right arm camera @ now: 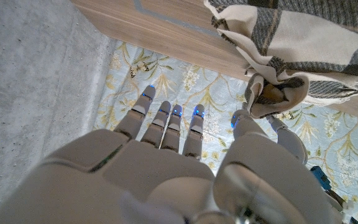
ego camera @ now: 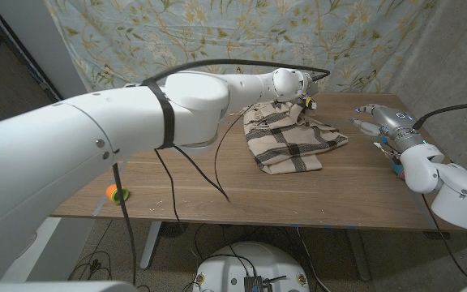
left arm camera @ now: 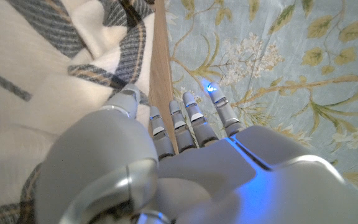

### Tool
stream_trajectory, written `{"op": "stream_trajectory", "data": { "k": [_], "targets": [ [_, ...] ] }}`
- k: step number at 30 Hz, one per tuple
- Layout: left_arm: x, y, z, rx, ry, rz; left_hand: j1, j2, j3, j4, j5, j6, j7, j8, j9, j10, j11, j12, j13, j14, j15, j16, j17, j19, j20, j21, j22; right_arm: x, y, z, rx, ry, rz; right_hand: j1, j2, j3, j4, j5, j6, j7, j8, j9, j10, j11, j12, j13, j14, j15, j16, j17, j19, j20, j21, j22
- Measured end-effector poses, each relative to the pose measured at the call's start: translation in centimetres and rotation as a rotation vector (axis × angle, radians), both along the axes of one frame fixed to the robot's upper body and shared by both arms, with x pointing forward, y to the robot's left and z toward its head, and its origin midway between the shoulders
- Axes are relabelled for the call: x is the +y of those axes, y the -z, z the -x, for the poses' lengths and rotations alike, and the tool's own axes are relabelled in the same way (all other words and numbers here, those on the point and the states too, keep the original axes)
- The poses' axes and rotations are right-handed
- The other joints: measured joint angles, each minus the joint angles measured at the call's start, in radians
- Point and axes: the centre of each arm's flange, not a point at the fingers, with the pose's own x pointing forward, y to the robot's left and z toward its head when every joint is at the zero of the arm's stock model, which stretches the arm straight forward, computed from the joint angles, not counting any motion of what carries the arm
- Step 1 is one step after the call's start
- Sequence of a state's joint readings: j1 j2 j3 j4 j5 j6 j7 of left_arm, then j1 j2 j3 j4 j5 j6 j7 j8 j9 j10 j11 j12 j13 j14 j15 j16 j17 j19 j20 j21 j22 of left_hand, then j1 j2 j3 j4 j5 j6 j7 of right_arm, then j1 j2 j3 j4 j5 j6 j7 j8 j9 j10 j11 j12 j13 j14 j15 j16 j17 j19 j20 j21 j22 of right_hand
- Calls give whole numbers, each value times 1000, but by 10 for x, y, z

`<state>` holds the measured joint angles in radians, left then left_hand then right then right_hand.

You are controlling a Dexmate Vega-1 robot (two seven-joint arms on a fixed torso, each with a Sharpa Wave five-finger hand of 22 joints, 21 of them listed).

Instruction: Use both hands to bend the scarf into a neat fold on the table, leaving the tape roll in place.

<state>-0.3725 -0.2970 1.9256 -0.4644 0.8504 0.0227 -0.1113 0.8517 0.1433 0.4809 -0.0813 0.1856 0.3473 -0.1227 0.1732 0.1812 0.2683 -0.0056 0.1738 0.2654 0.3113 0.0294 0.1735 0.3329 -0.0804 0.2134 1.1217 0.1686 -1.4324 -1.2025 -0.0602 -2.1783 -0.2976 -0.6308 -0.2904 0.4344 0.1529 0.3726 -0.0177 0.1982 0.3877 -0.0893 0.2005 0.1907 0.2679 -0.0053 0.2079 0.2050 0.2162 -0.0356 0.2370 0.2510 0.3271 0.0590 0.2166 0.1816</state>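
The scarf (ego camera: 292, 138) is lying bunched in a rough stack toward the far middle of the tabletop (ego camera: 217, 199), its far end close to the far edge. The left hand (ego camera: 293, 83) is reaching over that far end; in the left wrist view its fingers (left arm camera: 191, 118) are extending past the tabletop edge toward the floral backdrop (ego camera: 217, 32), thumb against the cloth — whether it's actually pinching fabric, I cannot tell. The right hand (ego camera: 377, 123) is hovering right of the scarf, fingers apart, holding nothing, near the far right corner.

Risks, as I judge them: w/ the left hand working right at the far edge, a pull away from the robot could be dragging cloth off the back. The scarf is already crumpled, so 1 hand lifting w/o the other pinning could be bunching it further rather than folding it. The right hand has little room on its right before the tabletop ends. I can't confidently pick out the tape roll; a small orange-green object (ego camera: 117, 193) is sitting near the left front edge, well apart from the scarf.

Open room — the wide bare near half of the tabletop is giving plenty of space to draw the fold toward the robot.
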Motion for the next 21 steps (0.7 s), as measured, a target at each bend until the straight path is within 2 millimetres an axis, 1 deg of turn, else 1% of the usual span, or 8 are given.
{"op": "stream_trajectory", "data": {
  "k": [2,4,5,7,9,12,17,21],
  "targets": [
    [2,-1,-1,-17,-16,-27,-7,7,16,-15,0,-51,16,0,0,-63,39,0,-31,-49,45,0,-41,-5,4,-27,2,1,-1,-1,0,-2,2,0,0,0,0,0,0,0,0,0,0,0,0,0,0,0,0,0,0,0,0,0],
    [3,-3,-1,-34,-30,-51,-35,9,18,-17,0,-93,22,0,0,-106,70,0,-50,-84,80,0,-69,-6,5,-46,2,1,-2,-2,3,-3,4,-4,4,0,0,0,0,0,0,0,0,0,0,0,0,0,0,0,0,0,0,0],
    [5,-5,-2,-47,-39,-66,-50,1,15,-14,0,-111,23,0,0,-121,82,0,-58,-96,92,0,-81,-6,5,-54,2,2,-2,-2,4,-3,5,-4,4,0,0,0,0,0,0,0,0,0,0,0,0,0,0,0,0,0,0,0],
    [7,-8,-2,-60,-51,-80,-86,-6,1,-3,0,-134,24,0,0,-138,88,0,-68,-105,101,3,-98,-6,5,-66,2,2,-3,-3,6,-4,10,-4,4,0,0,0,0,0,0,0,0,0,0,0,0,0,0,0,0,0,0,0],
    [8,-12,-2,-68,-58,-82,-112,-8,-8,6,0,-143,23,0,0,-140,87,7,-74,-104,101,5,-110,-6,5,-74,2,3,-4,-3,7,-5,14,-4,4,0,0,0,0,0,0,0,0,0,0,0,0,0,0,-4,0,0,0,0],
    [11,-20,-1,-70,-58,-65,-134,2,-10,8,0,-142,22,3,0,-126,62,12,-79,-91,88,12,-122,5,0,-77,2,4,-6,-4,9,-4,18,-4,4,0,0,0,0,0,0,0,0,0,0,0,0,0,0,-5,0,0,0,0],
    [16,-33,-1,-50,-58,-3,-181,17,-8,22,0,-100,0,16,0,-79,26,33,-80,-52,49,30,-137,48,-1,-91,2,5,-6,-5,13,-4,19,-4,4,0,0,0,0,0,0,0,0,0,0,0,0,0,0,-5,0,0,0,0],
    [22,-32,-6,-11,-47,59,-247,-6,-27,42,0,-75,-15,16,0,-50,-2,34,-80,-21,19,38,-142,85,-2,-103,2,9,-9,-7,9,-18,22,-4,4,0,0,0,0,0,0,0,0,0,0,0,0,0,0,-5,0,0,0,0]
  ]
}}
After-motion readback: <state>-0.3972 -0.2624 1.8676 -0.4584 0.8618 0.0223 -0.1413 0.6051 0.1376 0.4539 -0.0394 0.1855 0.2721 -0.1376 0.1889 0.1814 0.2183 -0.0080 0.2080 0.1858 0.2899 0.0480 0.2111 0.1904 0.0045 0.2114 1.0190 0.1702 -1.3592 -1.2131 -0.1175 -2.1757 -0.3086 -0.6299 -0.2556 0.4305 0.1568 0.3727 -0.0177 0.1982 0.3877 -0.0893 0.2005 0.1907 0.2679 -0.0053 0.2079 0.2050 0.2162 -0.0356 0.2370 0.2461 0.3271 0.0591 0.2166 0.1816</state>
